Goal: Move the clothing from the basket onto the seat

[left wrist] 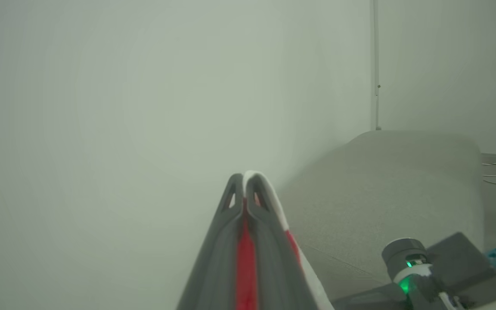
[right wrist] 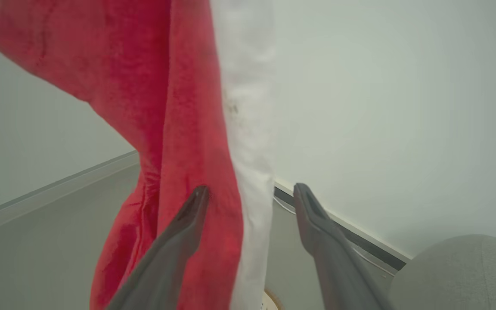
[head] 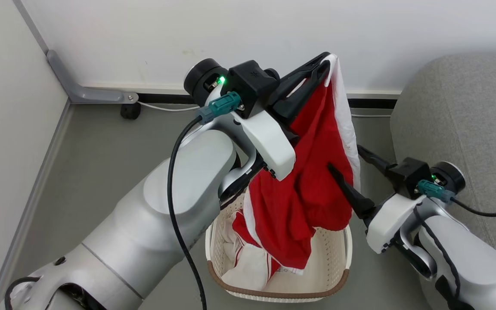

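My left gripper (head: 325, 60) is shut on the top edge of a red garment with a white side stripe (head: 312, 172), holding it high so it hangs down into the basket (head: 342, 275). In the left wrist view the left gripper (left wrist: 244, 178) pinches red and white fabric (left wrist: 246, 258). My right gripper (head: 345, 157) is open, its fingers standing on either side of the hanging garment's white-striped edge; the right wrist view shows the right gripper (right wrist: 251, 193) with the garment (right wrist: 179, 129) between its fingers. More red and white clothing (head: 248, 254) lies in the basket. The grey seat (head: 459, 120) is at the right.
A white wall with a dark baseboard (head: 373, 103) runs behind. A grey metal leg with a caster (head: 129, 110) stands in the left corner, and a thin white cable lies along the floor by the wall.
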Controlling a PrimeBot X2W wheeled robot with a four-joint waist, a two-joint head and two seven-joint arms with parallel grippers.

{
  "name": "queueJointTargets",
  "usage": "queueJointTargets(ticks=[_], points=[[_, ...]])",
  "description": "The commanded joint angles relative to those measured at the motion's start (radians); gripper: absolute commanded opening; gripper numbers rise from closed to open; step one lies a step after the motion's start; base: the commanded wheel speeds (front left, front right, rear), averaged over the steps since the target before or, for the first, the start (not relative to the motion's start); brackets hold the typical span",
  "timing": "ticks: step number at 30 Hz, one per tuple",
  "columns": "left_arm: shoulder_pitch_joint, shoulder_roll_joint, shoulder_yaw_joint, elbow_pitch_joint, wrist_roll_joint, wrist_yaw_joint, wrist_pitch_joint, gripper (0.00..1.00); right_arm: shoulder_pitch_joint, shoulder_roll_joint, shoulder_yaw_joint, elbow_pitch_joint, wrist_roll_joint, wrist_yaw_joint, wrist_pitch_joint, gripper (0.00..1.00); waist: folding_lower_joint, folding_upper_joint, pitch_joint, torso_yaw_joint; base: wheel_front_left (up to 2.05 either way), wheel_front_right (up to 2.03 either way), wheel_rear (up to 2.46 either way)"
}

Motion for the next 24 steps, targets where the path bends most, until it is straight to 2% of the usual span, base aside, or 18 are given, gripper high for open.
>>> queueJointTargets(ticks=[1,6,8,9,10,11,19,20,21,22,24], points=[[-0.051,0.019,0.025,-0.025,-0.012,-0.004,-0.009,0.00,-0.021,0.000,0.016,-0.002,0.016,0.007,-0.009,1.00,0.0000,-0.0001,-0.001,0.001,0.00,0.00,0.00],[-0.042,0.019,0.008,-0.029,-0.025,-0.001,-0.009,0.00,-0.070,0.036,0.062,0.071,0.078,0.007,-0.009,1.00,0.0000,-0.0001,0.002,0.006,0.00,0.00,0.00],[-0.040,0.019,0.004,-0.030,-0.028,0.000,-0.009,0.00,-0.080,0.047,0.084,0.084,0.098,0.007,-0.009,0.91,0.0000,-0.0001,0.005,0.008,0.00,0.00,0.00],[-0.039,0.019,0.003,-0.030,-0.030,0.000,-0.009,0.00,-0.084,0.050,0.104,0.091,0.106,0.007,-0.009,0.75,0.0000,-0.0001,0.006,0.009,0.00,0.00,0.00],[-0.039,0.019,-0.001,-0.028,-0.034,0.000,-0.009,0.00,-0.096,0.054,0.130,0.102,0.123,0.007,-0.009,0.17,0.0000,-0.0001,0.008,0.010,0.00,0.00,0.00],[-0.039,0.019,-0.002,-0.028,-0.035,0.000,-0.009,0.00,-0.100,0.055,0.140,0.105,0.132,0.007,-0.009,0.00,0.0000,-0.0001,0.009,0.010,0.00,0.00,0.00],[-0.034,0.019,-0.003,-0.024,-0.035,0.009,-0.009,0.00,-0.114,0.046,0.133,0.096,0.154,0.007,-0.009,0.00,0.0000,-0.0001,0.019,-0.001,0.00,0.00,0.00],[-0.032,0.019,-0.003,-0.023,-0.036,0.009,-0.009,0.04,-0.114,0.045,0.128,0.092,0.151,0.007,-0.009,0.00,0.0000,-0.0001,0.019,-0.003,0.00,0.00,0.00],[-0.029,0.019,0.001,-0.028,-0.039,0.009,-0.009,0.40,-0.113,0.044,0.124,0.089,0.149,0.007,-0.009,0.00,0.0000,-0.0001,0.020,-0.006,0.00,0.00,0.00],[-0.025,0.019,0.000,-0.026,-0.043,0.008,-0.009,1.00,-0.113,0.043,0.120,0.085,0.146,0.007,-0.009,0.00,0.0000,-0.0001,0.021,-0.008,0.00,0.00,0.00],[-0.023,0.019,0.001,-0.025,-0.042,0.008,-0.009,1.00,-0.111,0.040,0.112,0.079,0.142,0.007,-0.009,0.00,0.0000,-0.0001,0.023,-0.012,0.00,0.00,0.00]])
